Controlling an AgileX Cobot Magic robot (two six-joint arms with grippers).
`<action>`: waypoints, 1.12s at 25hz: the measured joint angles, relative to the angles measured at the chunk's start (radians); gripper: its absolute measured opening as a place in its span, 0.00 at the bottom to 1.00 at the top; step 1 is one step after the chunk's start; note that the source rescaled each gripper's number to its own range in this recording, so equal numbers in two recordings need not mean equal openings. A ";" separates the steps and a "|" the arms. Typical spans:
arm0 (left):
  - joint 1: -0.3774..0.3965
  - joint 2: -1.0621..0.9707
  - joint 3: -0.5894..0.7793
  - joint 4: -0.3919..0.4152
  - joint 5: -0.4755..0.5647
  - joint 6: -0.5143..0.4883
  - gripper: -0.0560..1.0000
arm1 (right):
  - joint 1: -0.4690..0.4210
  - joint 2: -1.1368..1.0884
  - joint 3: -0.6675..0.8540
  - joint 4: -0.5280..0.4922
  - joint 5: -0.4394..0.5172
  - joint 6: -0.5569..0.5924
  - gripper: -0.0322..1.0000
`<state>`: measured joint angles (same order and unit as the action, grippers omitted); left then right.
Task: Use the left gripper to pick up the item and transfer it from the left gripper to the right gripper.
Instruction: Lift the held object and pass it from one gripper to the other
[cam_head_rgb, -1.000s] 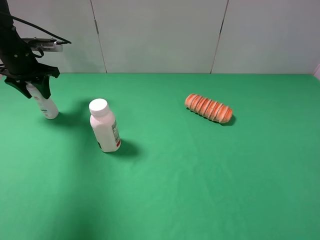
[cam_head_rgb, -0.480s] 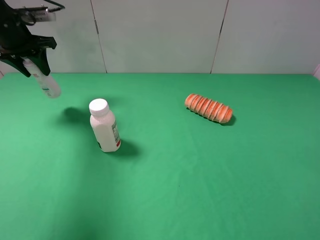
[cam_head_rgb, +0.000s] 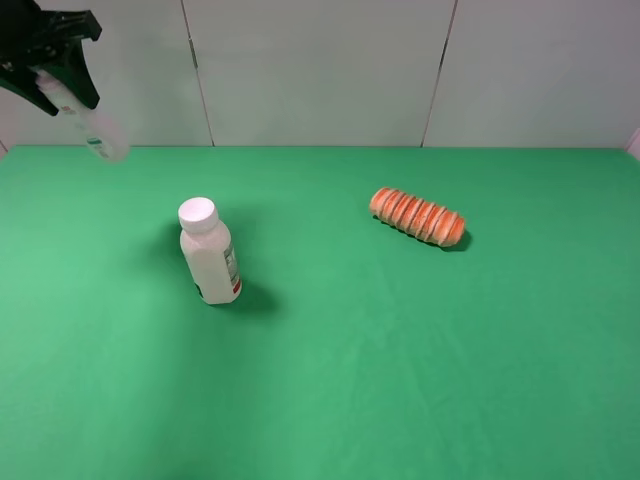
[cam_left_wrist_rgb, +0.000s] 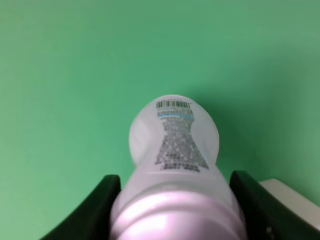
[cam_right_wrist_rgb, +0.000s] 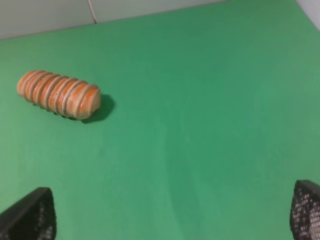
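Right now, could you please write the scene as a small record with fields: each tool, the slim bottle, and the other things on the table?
left tool: shut on the slim bottle, raised at the far left
slim bottle: in the air, tilted, clear of the green table
right tool: open, empty, above bare table
stout white bottle: standing on the table, left of middle
bread roll: lying on the table, right of middle, touching nothing

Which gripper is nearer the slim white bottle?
Left. The left gripper is clamped on the slim white bottle, held above the table. The right gripper is outside the high view, jaws open, facing the bread roll.
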<state>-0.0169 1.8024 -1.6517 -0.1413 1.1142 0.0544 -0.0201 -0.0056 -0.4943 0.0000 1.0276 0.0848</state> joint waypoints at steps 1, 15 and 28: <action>-0.019 -0.009 0.000 0.000 0.003 0.001 0.05 | 0.000 0.000 0.000 0.000 0.000 0.000 1.00; -0.286 -0.020 0.000 -0.010 -0.010 0.002 0.05 | 0.000 0.000 0.000 0.000 0.000 0.000 1.00; -0.433 -0.020 0.000 -0.070 -0.114 0.002 0.05 | 0.000 0.000 0.000 0.000 0.000 0.000 1.00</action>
<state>-0.4504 1.7828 -1.6517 -0.2110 1.0005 0.0564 -0.0201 -0.0056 -0.4943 0.0000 1.0276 0.0848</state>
